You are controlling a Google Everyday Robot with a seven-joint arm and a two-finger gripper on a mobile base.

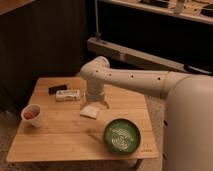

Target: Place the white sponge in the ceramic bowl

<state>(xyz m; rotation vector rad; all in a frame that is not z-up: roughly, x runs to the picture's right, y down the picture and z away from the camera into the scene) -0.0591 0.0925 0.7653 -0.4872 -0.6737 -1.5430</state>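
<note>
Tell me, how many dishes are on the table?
2: the ceramic bowl, front right on the table, and a small white cup at its left edge. The gripper hangs well above the white sponge; the arm could hide more.

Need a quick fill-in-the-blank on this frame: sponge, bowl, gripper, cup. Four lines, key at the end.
1. The white sponge lies flat on the wooden table, not yet in the ____.
2. The ceramic bowl is dark ____ with a pale pattern inside.
3. The gripper is well above the white ____.
4. The small white cup holds something ____ in colour.
Missing words: bowl; green; sponge; reddish.
</note>
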